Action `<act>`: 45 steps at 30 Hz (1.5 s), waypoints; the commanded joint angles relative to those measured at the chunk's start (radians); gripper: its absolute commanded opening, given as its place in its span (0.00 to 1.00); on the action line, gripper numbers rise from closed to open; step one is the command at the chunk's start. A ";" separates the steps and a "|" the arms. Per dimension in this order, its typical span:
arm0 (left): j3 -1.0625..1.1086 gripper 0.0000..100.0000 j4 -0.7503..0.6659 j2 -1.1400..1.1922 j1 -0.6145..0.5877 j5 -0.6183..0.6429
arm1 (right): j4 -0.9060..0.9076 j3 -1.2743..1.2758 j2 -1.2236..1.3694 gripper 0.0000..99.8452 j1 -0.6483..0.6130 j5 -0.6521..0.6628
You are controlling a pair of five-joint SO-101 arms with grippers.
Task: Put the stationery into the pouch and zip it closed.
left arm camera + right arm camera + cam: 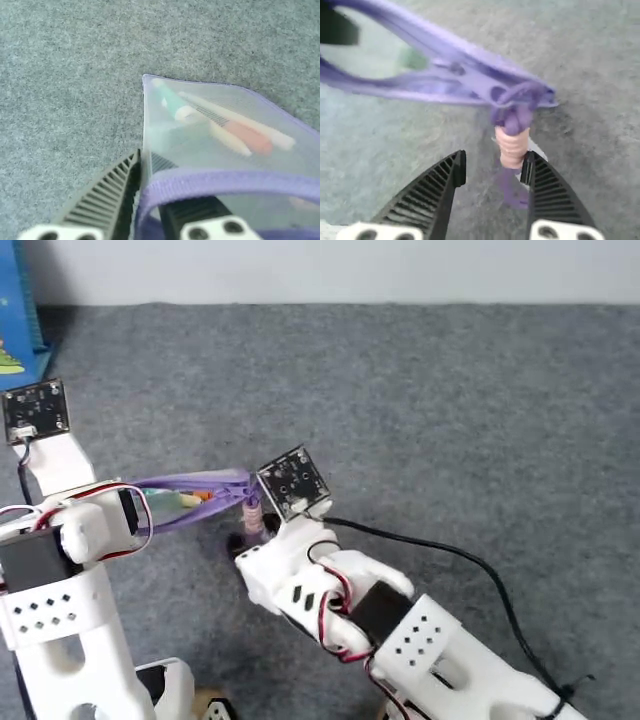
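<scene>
Pouch of clear fine mesh with a woven purple rim hangs stretched between the arms over the fuzzy grey table, left of its middle, with slim pens lying inside. The left gripper, ribbed and black, pinches one wall at the pouch's end. The right gripper is spread around the zipper's pink bead pull, which hangs on a knotted purple cord.

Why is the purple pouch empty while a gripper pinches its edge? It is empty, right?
No, the pouch is not empty. The left wrist view shows pens lying inside it, one partly green and one partly orange. The rest is right: the left gripper pinches its edge.
</scene>
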 commanded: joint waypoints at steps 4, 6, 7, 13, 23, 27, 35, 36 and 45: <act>-0.005 0.01 -0.029 0.003 -0.002 -0.009 | -0.007 -0.060 -0.039 0.19 0.024 -0.003; -0.005 0.01 -0.029 0.003 -0.002 -0.009 | -0.035 -0.060 -0.018 0.19 0.058 -0.003; -0.005 0.01 -0.029 0.003 -0.002 -0.009 | -0.047 -0.060 -0.004 0.19 0.076 -0.003; -0.005 0.01 -0.029 0.003 -0.002 -0.009 | -0.136 -0.060 0.067 0.19 0.094 -0.003; -0.005 0.01 -0.029 0.003 -0.002 -0.009 | -0.113 -0.060 0.076 0.02 0.154 -0.003; -0.005 0.01 -0.031 0.003 -0.002 -0.009 | -0.047 -0.060 0.038 0.01 0.151 0.043; -0.010 0.02 -0.172 -0.002 0.094 -0.018 | 0.191 -0.060 -0.180 0.01 0.148 0.086; -0.010 0.03 -0.196 -0.002 0.130 -0.028 | 0.220 -0.060 -0.203 0.01 0.148 0.087; -0.007 0.25 -0.399 0.003 0.443 -0.068 | 0.410 -0.060 -0.331 0.01 0.148 0.089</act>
